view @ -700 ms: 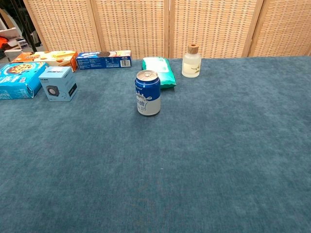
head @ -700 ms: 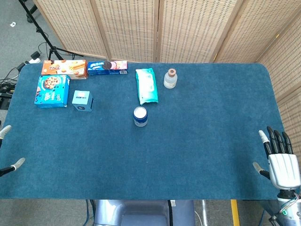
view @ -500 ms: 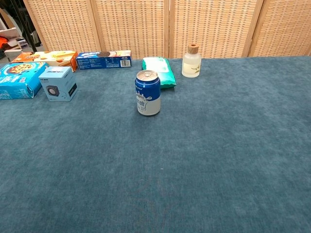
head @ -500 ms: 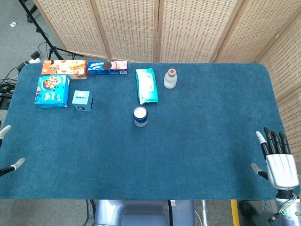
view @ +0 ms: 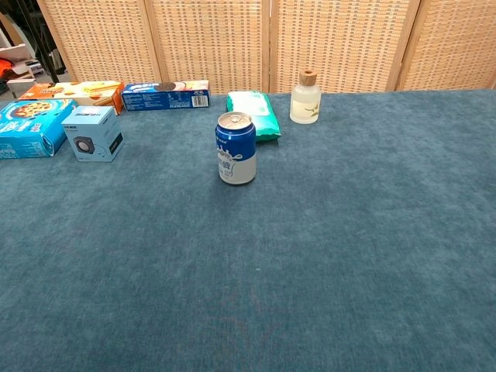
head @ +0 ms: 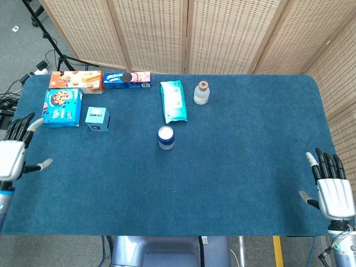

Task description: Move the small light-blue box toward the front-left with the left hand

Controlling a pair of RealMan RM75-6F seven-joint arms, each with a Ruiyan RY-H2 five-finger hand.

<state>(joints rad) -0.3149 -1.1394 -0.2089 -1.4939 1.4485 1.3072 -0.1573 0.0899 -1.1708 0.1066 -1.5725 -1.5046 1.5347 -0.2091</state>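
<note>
The small light-blue box [head: 97, 118] [view: 94, 133] stands upright at the table's back left, just right of a blue cookie box [head: 61, 107]. My left hand [head: 14, 153] hovers open over the table's left edge, in front of and to the left of the small box, well apart from it, fingers spread. At the front right corner my right hand [head: 332, 189] is open with nothing in it. The chest view shows neither hand.
A blue-and-white can [head: 166, 137] [view: 235, 147] stands mid-table. Behind it lie a green wipes pack [head: 173, 101], a small glass bottle [head: 202, 92], a flat blue cookie box [head: 127, 79] and an orange biscuit box [head: 75, 81]. A wicker screen closes the back.
My left hand has risen into the head view at the left edge, moving up and toward the boxes. The right hand shifted only slightly. No object moved.
</note>
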